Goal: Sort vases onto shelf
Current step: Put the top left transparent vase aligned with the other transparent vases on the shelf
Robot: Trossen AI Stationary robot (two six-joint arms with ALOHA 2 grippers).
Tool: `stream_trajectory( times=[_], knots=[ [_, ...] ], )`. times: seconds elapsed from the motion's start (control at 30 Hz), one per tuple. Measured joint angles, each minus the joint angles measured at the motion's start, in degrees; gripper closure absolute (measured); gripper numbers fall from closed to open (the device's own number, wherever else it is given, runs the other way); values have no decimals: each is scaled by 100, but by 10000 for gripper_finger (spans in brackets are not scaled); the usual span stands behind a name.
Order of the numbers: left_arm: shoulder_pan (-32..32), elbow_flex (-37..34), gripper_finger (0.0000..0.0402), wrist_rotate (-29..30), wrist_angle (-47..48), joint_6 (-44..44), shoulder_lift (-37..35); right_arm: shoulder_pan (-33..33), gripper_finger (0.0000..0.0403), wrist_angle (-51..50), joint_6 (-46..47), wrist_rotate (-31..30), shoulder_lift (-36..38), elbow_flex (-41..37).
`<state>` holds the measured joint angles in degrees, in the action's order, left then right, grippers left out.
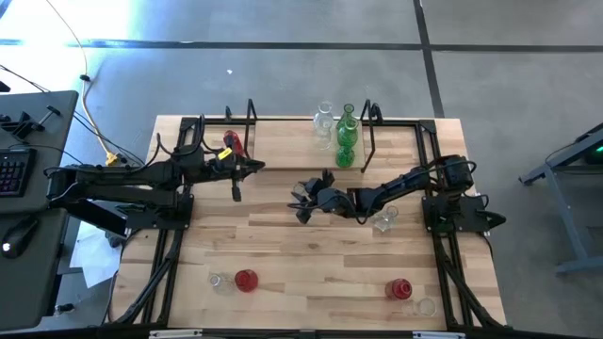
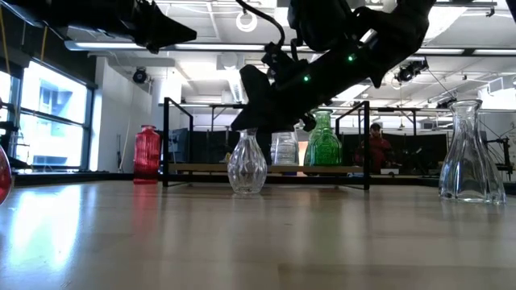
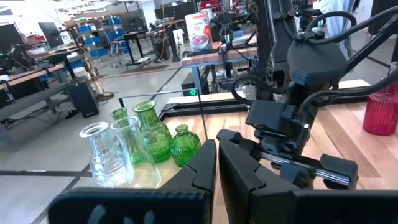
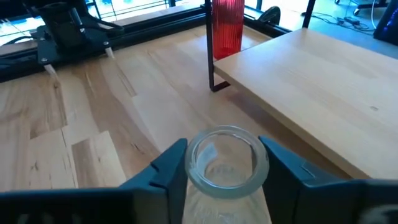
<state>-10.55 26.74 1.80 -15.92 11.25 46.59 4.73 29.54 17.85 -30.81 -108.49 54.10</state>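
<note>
Right end effector (image 4: pixel 221 171): I see its two fingers standing on either side of the neck of a clear glass vase (image 4: pixel 225 163), just beside the rim. I cannot tell whether they touch the glass or have a grip on it.
Where that is: from above, the right end effector (image 1: pixel 306 200) sits near the middle of the tabletop (image 1: pixel 283 254), in front of the shelf (image 1: pixel 292 141).
Clear vase, low camera: it stands upright on the tabletop (image 2: pixel 247 165) under the dark arm.
Left end effector (image 3: pixel 216 163): fingers closed together, nothing between them. From above I find it (image 1: pixel 236 188) at the shelf's left end.
Shelf, right end: I count three green vases (image 1: pixel 347 122) (image 1: pixel 345 155) and two clear ones (image 1: pixel 325 121) standing close together.
Shelf, left end: one red vase (image 1: pixel 232 143) by the wire frame.
Near edge of tabletop, left: a red vase (image 1: pixel 246 280) just beside a small clear one (image 1: pixel 219 281).
Near edge of tabletop, right: a red vase (image 1: pixel 399 288) near another clear one (image 1: pixel 426 306).
By the right arm's base: one more clear vase (image 1: pixel 382 221).
</note>
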Motion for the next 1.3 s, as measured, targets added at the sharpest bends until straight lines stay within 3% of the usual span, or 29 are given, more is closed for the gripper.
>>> stream_trajectory(
  times=[0.3, 0.73, 1.07, 1.3],
  knots=[
    [0, 0, 392, -2, 15, -2, 0, -20, 277, 432, -350, -355, 112, -8],
    [7, 0, 392, -2, 26, -65, 0, -367, 273, -547, -22, -2491, 664, 500],
    [7, 0, 392, -2, 101, -160, 0, -739, 272, -1443, 910, -2565, 663, 599],
    [7, 0, 392, -2, 112, -160, 0, -850, 272, -1612, 929, -2593, 658, 599]
  ],
)
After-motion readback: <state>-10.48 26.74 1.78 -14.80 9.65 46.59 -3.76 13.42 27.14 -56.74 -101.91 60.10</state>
